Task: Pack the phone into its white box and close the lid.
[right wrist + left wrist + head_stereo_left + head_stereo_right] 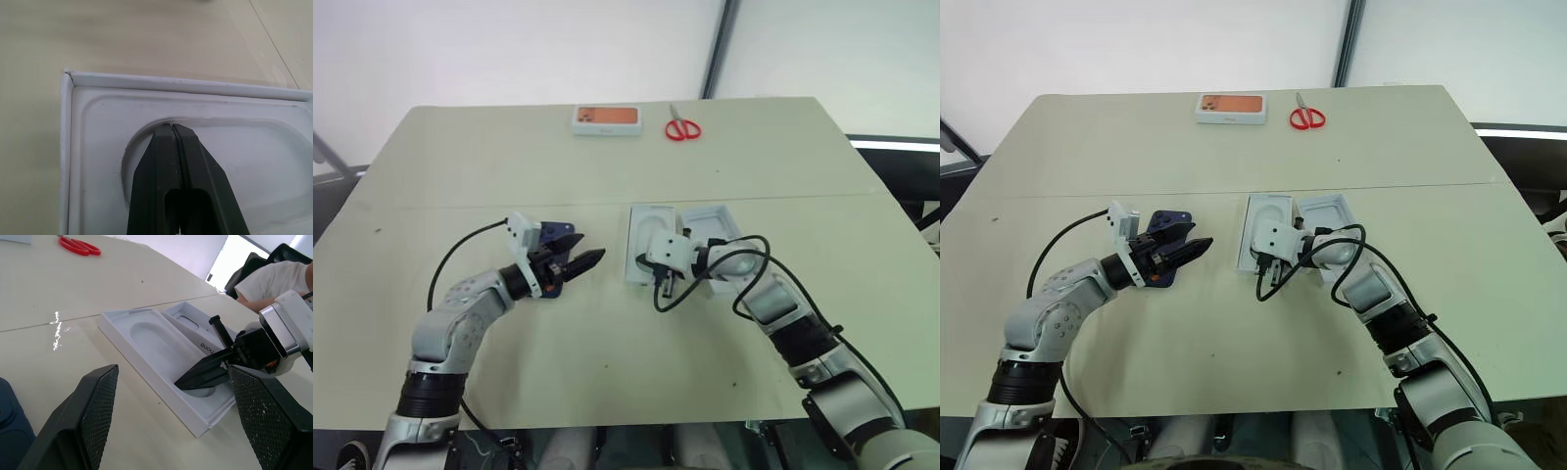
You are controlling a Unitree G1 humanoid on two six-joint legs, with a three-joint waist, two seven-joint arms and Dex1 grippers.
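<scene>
My right gripper [172, 128], fingers pressed together and empty, pokes into the white box [643, 245] mid-table, so I'd lift it away gently (the lid [717, 230] touches its right side) before my partly open left gripper [576, 262] takes the phone [551, 235] lying just behind it.

Illumination is bright, even and diffuse. The tabletop [607, 176] carries only faint, soft shadows beneath the arms. In the left wrist view, a small streak of glare [57, 330] marks the surface and a background window is overexposed. The near fingers [90, 421] appear sharp and in focus. The head views remain sharp throughout.
</scene>
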